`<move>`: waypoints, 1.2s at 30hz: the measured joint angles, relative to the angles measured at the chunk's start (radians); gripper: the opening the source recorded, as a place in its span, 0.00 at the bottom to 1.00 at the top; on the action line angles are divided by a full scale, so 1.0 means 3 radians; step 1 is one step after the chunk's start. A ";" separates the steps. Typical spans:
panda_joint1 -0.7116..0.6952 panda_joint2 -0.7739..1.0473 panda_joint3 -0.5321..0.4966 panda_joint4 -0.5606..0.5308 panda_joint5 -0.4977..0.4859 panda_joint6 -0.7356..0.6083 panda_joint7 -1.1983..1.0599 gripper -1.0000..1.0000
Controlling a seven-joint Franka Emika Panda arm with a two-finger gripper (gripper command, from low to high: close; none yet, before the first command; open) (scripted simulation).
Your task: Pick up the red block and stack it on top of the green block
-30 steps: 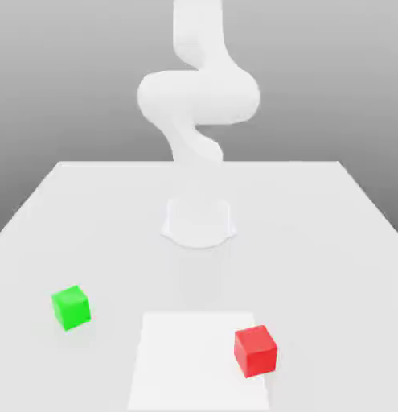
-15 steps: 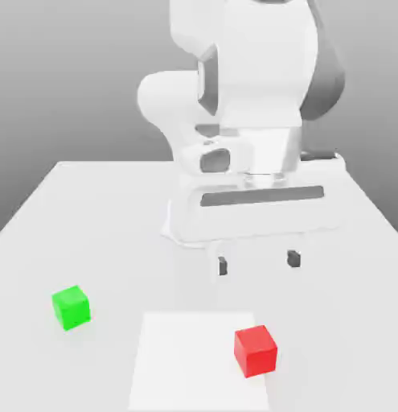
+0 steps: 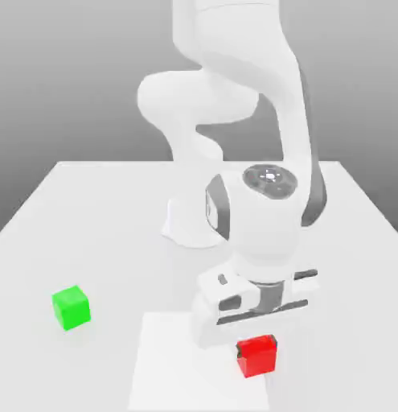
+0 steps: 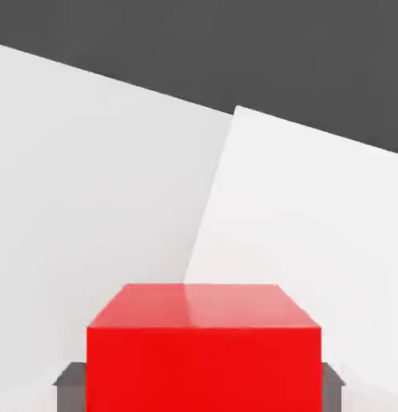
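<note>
Arm: I see the white Panda arm bent down over the near side of the table, its wrist low above the brighter white patch on the table surface.

Gripper: my gripper sits right down at the red block, in the lower middle of the exterior view, toward 5 o'clock from the arm's round base.

Claw: in the hand view I see a dark fingertip at one side of the red block and another at the opposite side, so the fingers stand apart with the block between them; I cannot tell whether they press on it.

Red block: the red block rests on the white patch near its edge on the exterior view's right; in the hand view its top face and one side face loom large.

Green block: the green block sits on the table well apart from the red one, at about 10 o'clock from it in the exterior view, off the patch.
</note>
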 joint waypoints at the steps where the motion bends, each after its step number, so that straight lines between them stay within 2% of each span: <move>1: 0.0004 0.0038 -0.0006 0.0006 -0.0010 0.0033 0.0007 0.00; 8: -0.0076 -0.0630 0.0065 -0.0100 0.0141 -0.0529 -0.0140 0.00; 17: -0.1158 -0.1091 -0.0437 -0.0340 -0.0047 -0.0723 -0.1194 0.00; 24: -0.1707 -0.1385 -0.0930 -0.0535 -0.0041 -0.0832 -0.2173 0.00; 27: -0.1777 -0.1295 -0.1071 -0.0566 0.0061 -0.0717 -0.2453 0.00; 32: -0.1769 -0.0802 -0.1019 -0.0551 0.0444 -0.0258 -0.2755 0.00; 33: -0.1793 -0.0700 -0.0980 -0.0548 0.0528 -0.0164 -0.2814 1.00; 36: -0.1793 -0.0700 -0.0980 -0.0548 0.0528 -0.0164 -0.2814 1.00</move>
